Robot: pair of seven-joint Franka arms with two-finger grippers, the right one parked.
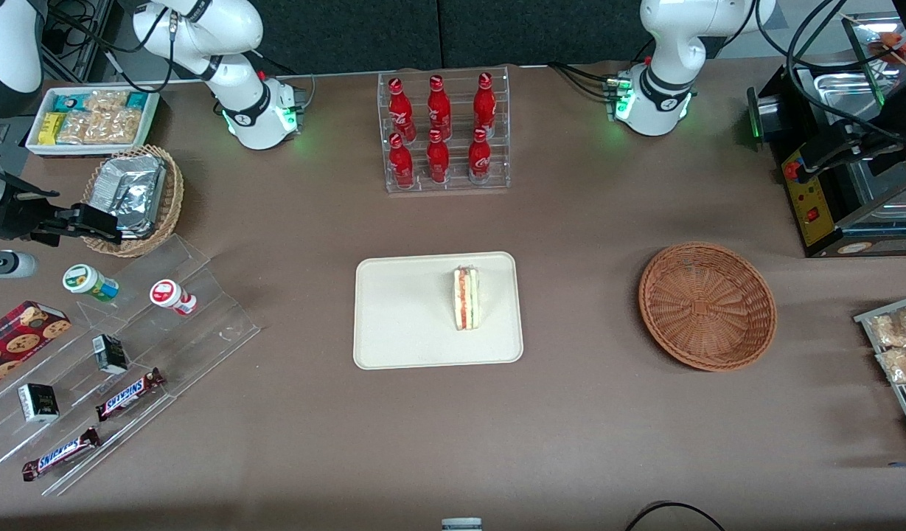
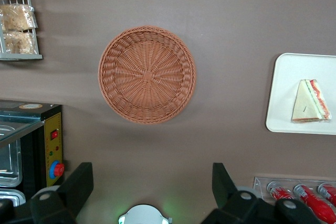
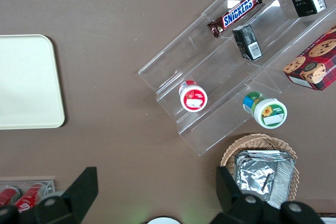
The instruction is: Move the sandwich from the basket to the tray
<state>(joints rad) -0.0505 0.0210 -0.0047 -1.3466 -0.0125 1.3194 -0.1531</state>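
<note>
Triangular sandwich (image 1: 467, 298) on smooth tray (image 1: 394, 324); jaws (image 2: 152, 182) spread above table beside woven basket (image 1: 707, 305).

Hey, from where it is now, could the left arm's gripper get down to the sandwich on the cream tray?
Probably yes. The triangular white-bread sandwich lies uncovered on the flat cream-white tray, nothing over it. The left gripper hovers, jaws open, above the table beside the round reddish-brown wicker basket, toward the working arm's end.

Sandwich on tray, basket bare

The sandwich (image 1: 467, 298) (image 2: 311, 102), a wrapped white-bread wedge (red-orange and green filling showing along its edge), stands on the cream tray (image 1: 401, 317) (image 2: 286, 93), toward the tray's basket-side half. The round reddish-brown wicker basket (image 1: 707, 304) (image 2: 147, 74) sits well apart, toward the working arm's end, holding nothing.
</note>
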